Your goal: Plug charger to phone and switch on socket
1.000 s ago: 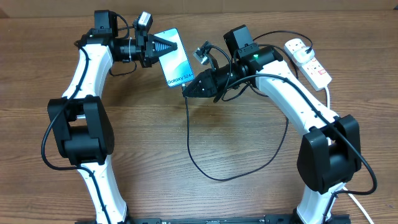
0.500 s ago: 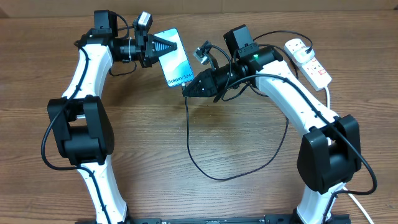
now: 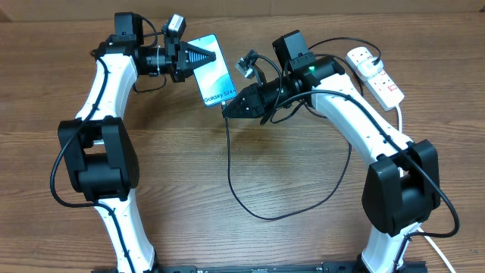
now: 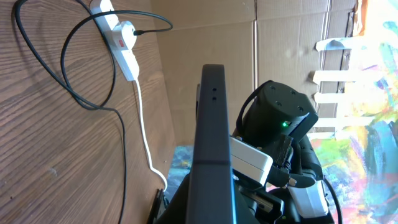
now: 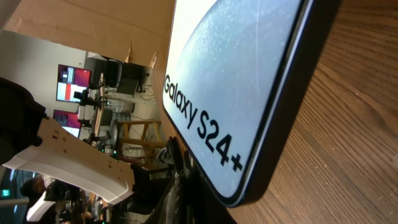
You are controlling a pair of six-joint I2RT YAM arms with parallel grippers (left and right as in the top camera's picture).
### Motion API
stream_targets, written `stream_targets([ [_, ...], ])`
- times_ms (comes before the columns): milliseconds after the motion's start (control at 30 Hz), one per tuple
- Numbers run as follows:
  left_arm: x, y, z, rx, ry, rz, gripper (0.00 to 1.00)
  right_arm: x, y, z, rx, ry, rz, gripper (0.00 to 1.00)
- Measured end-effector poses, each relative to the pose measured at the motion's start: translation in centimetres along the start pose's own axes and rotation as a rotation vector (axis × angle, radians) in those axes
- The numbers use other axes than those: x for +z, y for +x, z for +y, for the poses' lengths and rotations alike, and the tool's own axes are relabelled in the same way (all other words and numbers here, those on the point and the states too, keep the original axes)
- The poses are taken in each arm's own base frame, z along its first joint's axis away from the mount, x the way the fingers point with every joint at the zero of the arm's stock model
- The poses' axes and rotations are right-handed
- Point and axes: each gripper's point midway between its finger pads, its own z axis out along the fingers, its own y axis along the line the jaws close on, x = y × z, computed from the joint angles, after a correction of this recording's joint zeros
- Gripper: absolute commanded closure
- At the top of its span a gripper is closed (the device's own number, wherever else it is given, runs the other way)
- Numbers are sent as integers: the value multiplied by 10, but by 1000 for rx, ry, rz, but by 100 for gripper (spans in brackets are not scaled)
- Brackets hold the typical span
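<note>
We see the phone (image 3: 212, 70), slim and black-edged with a light blue screen reading "Galaxy S24+", held tilted at the back centre of the table (image 3: 182, 189). The charger (image 3: 229, 152), a thin black cable, drops from beside the phone's lower end, loops across the table and reaches its white plug (image 3: 362, 56) in the socket (image 3: 381, 80), a white strip with red switches at back right. Its connector tip is hidden from us.

Your overhead camera is looking straight down on the left pincer (image 3: 198, 55) and right pincer (image 3: 229, 108). The left wrist camera is sighting from behind its pincer along the phone (image 3: 212, 72) edge toward the socket (image 3: 375, 72); the right is crowding that phone's screen.
</note>
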Motion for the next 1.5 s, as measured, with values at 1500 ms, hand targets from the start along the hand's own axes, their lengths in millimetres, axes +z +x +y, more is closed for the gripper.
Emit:
stream_targets([
  [1500,1,0,-1,5,3,3,96,5,-1,3,34,-35,5,96],
])
